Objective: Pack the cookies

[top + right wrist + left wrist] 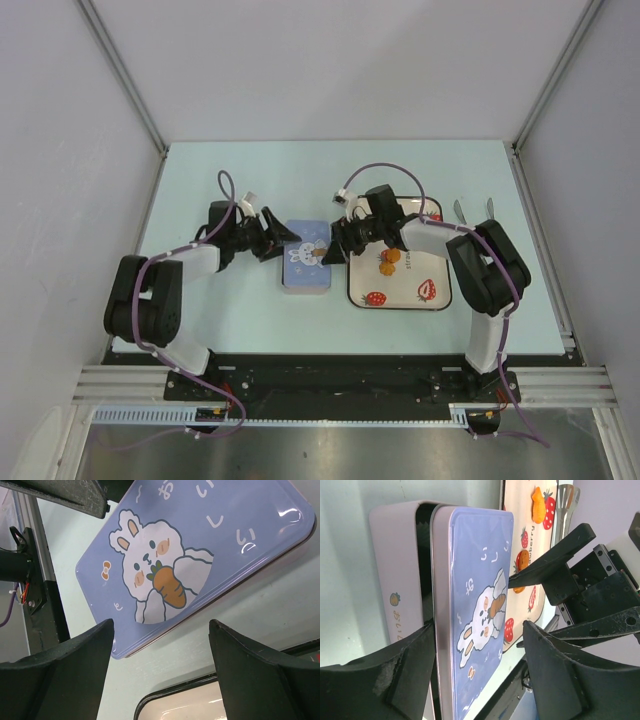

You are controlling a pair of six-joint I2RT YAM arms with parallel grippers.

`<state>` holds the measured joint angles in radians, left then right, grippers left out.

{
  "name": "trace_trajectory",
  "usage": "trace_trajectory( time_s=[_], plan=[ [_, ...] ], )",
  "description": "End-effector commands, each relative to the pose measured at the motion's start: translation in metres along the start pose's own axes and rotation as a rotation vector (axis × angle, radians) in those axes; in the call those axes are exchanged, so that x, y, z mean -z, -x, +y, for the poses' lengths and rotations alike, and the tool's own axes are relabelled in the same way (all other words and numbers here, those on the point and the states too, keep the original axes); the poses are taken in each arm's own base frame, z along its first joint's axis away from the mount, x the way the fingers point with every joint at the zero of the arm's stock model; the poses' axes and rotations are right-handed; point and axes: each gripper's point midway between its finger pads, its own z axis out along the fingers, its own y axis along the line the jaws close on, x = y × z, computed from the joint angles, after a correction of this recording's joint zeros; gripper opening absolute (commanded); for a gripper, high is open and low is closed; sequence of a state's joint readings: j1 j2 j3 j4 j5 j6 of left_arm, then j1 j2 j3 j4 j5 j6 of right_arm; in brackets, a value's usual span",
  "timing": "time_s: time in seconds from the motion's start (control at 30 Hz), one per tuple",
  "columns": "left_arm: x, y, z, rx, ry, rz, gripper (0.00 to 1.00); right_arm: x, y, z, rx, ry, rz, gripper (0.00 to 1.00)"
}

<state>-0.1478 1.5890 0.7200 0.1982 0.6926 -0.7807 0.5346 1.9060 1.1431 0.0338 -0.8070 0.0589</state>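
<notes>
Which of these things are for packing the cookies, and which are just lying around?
For the job:
orange cookies
bunny tin
strawberry tray, which holds the cookies

Just lying about:
metal tongs, untouched beyond the tray

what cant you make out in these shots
1. Inside the tin: left wrist view shows only a dark gap beside the lid.
2. Black and green cookies: not seen; top view shows only orange cookies, the right arm covers part of the tray.
3. Tray in right wrist view: cut off by the bottom edge.
</notes>
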Motion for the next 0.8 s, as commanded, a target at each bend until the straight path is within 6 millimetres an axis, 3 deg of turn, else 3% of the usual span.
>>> trace_trajectory(
  time_s=[0.0,0.77],
  plan=[
    [0.008,0.021,-0.013,-0.067,-0.002,-0.063,0.75,0.001,0.023,0.012,0.077,0.009,-0.046,0.80],
    [0.020,0.033,-0.016,-0.121,0.060,-0.133,0.80,-0.005,0.023,0.023,0.094,0.025,-0.036,0.80]
  ],
)
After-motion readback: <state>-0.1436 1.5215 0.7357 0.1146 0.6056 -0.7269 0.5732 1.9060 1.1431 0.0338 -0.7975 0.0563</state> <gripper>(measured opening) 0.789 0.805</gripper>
